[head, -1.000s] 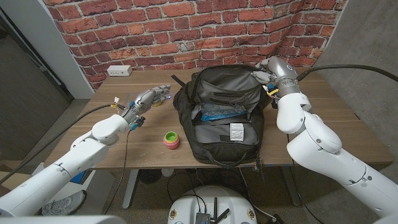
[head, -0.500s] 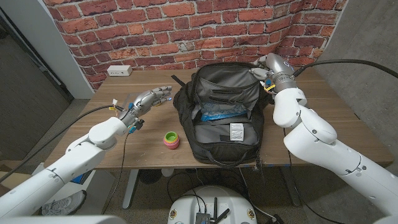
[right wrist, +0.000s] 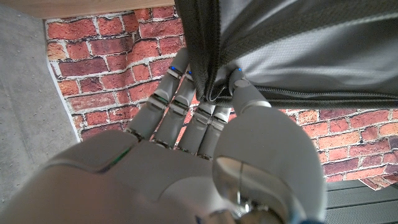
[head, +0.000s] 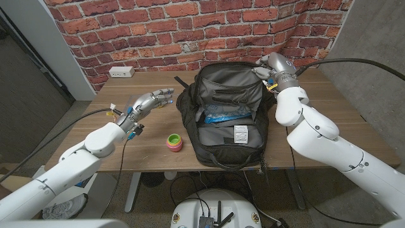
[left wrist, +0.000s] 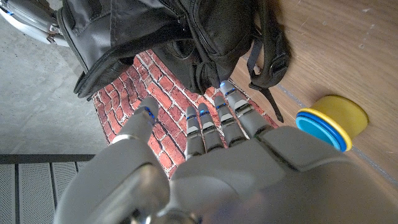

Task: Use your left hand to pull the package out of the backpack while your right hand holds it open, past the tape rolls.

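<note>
Two hands at the opening step: right hand [head: 266, 68] pinches the backpack [head: 224, 120] rim, holding it open on the counter [head: 342, 120], while the empty left hand [head: 152, 100], fingers apart, must next reach the blue package [head: 221, 116] inside.

A white power strip [head: 121, 71] lies near the table's [head: 354, 130] far-left corner.

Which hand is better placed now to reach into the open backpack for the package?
The left hand: it is free, fingers apart, beside the black fabric backpack. The right hand already pinches the backpack's rim, holding it open. The blue plastic package lies inside.
</note>
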`<state>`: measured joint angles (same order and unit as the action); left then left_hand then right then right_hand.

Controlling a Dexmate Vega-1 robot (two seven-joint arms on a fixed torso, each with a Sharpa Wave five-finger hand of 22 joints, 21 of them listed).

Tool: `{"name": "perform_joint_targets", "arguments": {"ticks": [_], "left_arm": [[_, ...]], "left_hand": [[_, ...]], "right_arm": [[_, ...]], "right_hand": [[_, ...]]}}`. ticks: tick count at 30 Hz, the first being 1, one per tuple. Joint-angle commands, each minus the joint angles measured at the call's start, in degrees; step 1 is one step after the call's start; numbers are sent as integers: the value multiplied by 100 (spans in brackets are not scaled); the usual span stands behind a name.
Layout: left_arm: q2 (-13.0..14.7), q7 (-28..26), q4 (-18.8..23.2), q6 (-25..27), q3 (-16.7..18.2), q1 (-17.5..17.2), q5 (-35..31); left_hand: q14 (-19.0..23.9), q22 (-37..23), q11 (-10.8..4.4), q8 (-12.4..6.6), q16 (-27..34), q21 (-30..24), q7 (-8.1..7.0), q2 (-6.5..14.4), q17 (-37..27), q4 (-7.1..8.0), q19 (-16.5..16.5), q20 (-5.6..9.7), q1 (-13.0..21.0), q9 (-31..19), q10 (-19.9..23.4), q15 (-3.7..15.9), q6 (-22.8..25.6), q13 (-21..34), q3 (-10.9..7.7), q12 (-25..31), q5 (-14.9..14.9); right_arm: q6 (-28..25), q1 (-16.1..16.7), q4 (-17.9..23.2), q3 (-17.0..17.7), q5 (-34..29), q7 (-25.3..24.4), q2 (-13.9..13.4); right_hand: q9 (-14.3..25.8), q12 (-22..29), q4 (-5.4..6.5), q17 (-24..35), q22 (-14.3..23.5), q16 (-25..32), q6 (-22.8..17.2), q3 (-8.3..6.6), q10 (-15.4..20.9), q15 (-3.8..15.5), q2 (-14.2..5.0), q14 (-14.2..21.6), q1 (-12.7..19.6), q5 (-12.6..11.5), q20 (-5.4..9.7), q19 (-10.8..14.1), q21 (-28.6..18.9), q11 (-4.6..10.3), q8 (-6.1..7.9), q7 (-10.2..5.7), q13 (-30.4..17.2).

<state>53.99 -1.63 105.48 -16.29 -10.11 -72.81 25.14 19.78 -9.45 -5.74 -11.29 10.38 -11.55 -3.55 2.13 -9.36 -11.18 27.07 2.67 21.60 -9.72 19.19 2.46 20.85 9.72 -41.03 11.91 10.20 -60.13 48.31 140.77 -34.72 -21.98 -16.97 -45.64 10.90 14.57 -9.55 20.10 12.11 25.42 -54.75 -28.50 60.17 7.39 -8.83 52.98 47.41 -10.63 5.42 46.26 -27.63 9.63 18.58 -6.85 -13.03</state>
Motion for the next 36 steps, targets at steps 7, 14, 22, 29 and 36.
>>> {"name": "perform_joint_targets", "arguments": {"ticks": [7, 14, 22, 29, 36], "left_arm": [[170, -162, 479, -112, 487, -649, -526], [152, -103, 522, -206, 536, -688, -793], [289, 208, 534, -347, 569, -649, -969], [420, 377, 662, -268, 651, -677, -1109], [391, 460, 623, -508, 560, -528, -1434]], "left_hand": [[111, -17, -4, -21, 22, 17, -37, -62, 1, 6, 100, 343, 179, -30, 84, 411, 107, 29, 41, -5, 28], [170, -20, -50, -5, 11, 10, -130, -142, 2, 11, 172, 414, 310, -30, 159, 480, 165, 28, 92, -13, 25], [247, -27, -104, -20, 6, 0, -155, -224, 2, 18, 254, 461, 456, -31, 245, 545, 313, 27, 154, -21, 21], [248, -31, -107, -38, -12, 12, -174, -224, 1, 17, 256, 447, 605, -34, 235, 538, 437, 28, 165, -51, 33], [266, -32, -110, -23, -15, 14, -191, -213, 1, 7, 276, 445, 759, -36, 257, 583, 464, 29, 158, -58, 46]], "right_arm": [[417, -288, -416, -74, 349, -172, 64], [520, -390, -577, -90, 407, -195, 124], [582, -465, -645, -95, 473, -161, 122], [623, -485, -698, -105, 501, -188, 150], [668, -500, -703, -115, 488, -199, 132]], "right_hand": [[7, -29, 20, 27, 24, 0, -72, -26, 68, 495, -46, 77, 18, -25, 693, 26, -65, -22, -46, 0, -31], [8, -32, 21, 32, 24, -8, -79, -27, 80, 496, -46, 78, 17, -27, 694, 28, -84, -26, -58, 3, -32], [10, -43, 18, 42, 23, -12, -86, -29, 69, 501, -46, 86, 22, -32, 695, 26, -105, -33, -72, 14, -39], [11, -41, 16, 49, 21, -17, -91, -24, 76, 493, -34, 88, 21, -34, 692, 29, -125, -37, -84, 23, -51], [12, -47, 9, 59, 20, -20, -98, -31, 81, 505, -40, 97, 36, -41, 691, 31, -148, -35, -99, 28, -54]]}}
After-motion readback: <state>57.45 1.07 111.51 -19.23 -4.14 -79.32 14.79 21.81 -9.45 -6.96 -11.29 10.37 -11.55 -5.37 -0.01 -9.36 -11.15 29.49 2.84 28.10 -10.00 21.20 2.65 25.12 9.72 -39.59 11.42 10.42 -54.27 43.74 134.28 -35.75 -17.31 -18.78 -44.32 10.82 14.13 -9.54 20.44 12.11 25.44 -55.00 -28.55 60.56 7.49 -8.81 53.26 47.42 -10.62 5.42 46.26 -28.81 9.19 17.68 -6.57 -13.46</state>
